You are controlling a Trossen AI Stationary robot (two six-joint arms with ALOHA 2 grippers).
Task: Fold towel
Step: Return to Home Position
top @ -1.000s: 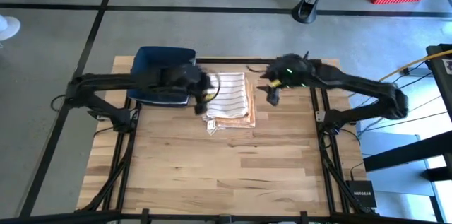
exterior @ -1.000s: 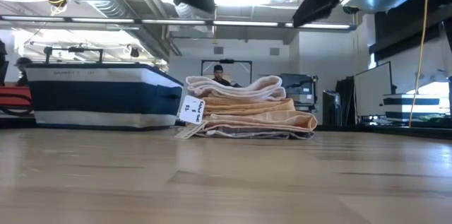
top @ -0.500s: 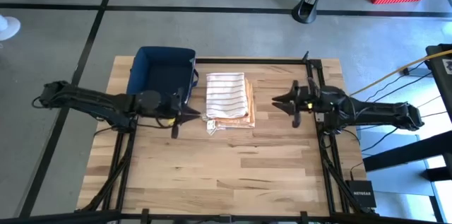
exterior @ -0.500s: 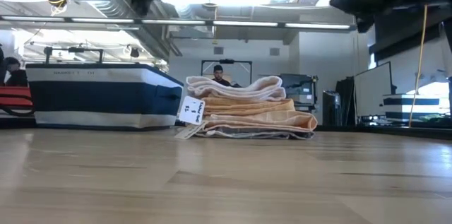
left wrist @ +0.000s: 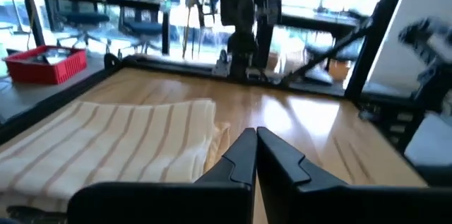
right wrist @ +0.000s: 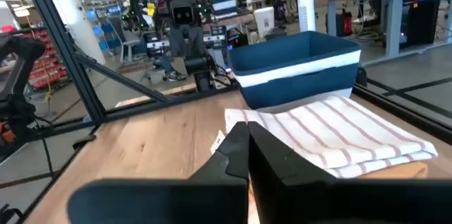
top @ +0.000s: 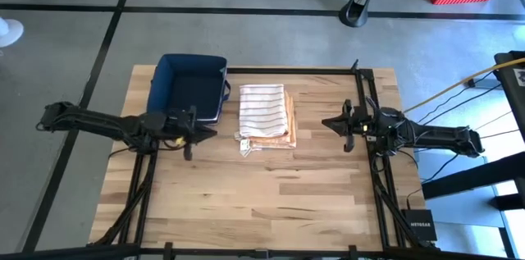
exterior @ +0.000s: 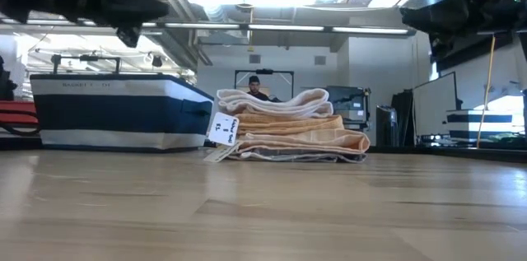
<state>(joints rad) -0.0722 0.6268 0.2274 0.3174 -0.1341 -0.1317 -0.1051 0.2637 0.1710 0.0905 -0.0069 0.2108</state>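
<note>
The wooden bench [top: 271,194] carries everything. My left arm [top: 107,120] reaches in high from its left side and my right arm [top: 426,135] from its right. From table height both arms are cut off by the top edge and show only as dark shapes. The blue basket [top: 193,88] stands at the far left, its inside too dark to read from above. Just beside it lies the stack of folded towels [top: 264,112], between my left jaws and my right jaws and apart from both. Both pairs are clenched on nothing, tips aimed at the stack. The white striped towel [right wrist: 339,128] on top hides most of the layers beneath. Only orange folds [exterior: 288,121] and a thin greyish edge at the bottom show. A small white tag [exterior: 224,128] sticks out on the basket side, its print unreadable.
</note>
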